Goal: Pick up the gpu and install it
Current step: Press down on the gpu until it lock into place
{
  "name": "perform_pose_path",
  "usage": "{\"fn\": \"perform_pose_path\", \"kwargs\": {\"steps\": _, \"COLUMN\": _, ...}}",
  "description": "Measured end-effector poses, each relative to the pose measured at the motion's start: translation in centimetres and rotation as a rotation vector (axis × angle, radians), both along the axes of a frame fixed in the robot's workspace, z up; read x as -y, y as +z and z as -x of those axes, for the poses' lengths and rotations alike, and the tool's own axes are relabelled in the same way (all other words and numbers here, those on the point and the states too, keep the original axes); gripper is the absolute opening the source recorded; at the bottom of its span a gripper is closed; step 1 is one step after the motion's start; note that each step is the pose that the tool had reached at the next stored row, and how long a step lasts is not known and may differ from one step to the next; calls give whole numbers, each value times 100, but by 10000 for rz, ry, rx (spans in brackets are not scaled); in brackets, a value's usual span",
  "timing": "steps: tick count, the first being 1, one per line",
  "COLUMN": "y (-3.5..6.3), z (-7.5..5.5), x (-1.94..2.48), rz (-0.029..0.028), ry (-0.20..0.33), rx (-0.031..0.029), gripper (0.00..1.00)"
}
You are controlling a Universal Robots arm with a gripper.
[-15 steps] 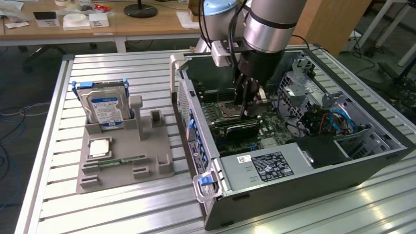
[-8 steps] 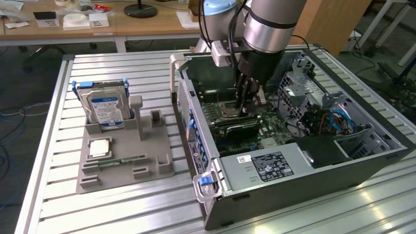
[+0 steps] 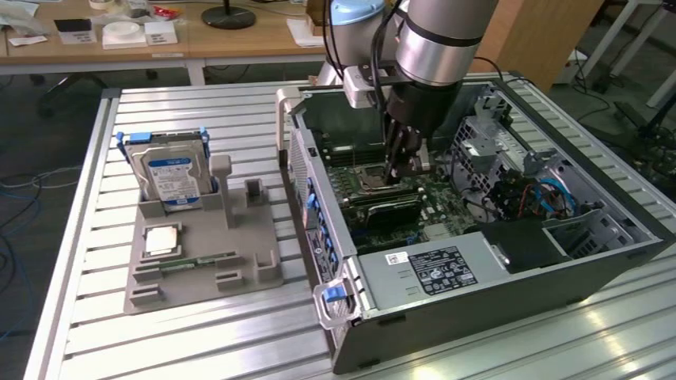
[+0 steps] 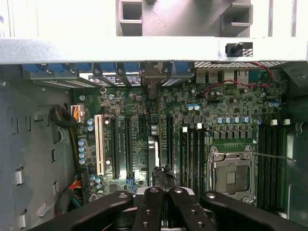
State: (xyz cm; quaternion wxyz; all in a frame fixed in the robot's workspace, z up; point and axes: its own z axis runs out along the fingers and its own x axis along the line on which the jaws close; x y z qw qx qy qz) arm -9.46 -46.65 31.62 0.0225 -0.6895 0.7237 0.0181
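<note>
The gpu stands edge-on in a motherboard slot inside the open computer case, with its silver bracket against the case's rear wall. In the exterior view it is the black card low on the board. My gripper reaches down into the case directly over it. In the wrist view the gripper is shut, its black fingertips pressed together at the card's upper edge. I cannot tell whether they touch the card.
A grey holder tray lies on the slatted table at the exterior view's left, carrying a silver hard drive and a slim memory stick. Beside the gpu sit memory slots, the CPU socket and a white slot.
</note>
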Motion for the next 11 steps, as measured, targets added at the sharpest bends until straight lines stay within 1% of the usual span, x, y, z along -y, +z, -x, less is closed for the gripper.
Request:
{"fn": "perform_pose_path", "kwargs": {"steps": 4, "y": 0, "z": 0, "x": 0, "rz": 0, "ry": 0, "rx": 0, "gripper": 11}}
{"fn": "perform_pose_path", "kwargs": {"steps": 8, "y": -8, "z": -37, "x": -3, "rz": -1, "ry": 0, "rx": 0, "gripper": 11}}
{"fn": "perform_pose_path", "kwargs": {"steps": 11, "y": -58, "z": -38, "x": -37, "rz": 1, "ry": 0, "rx": 0, "gripper": 11}}
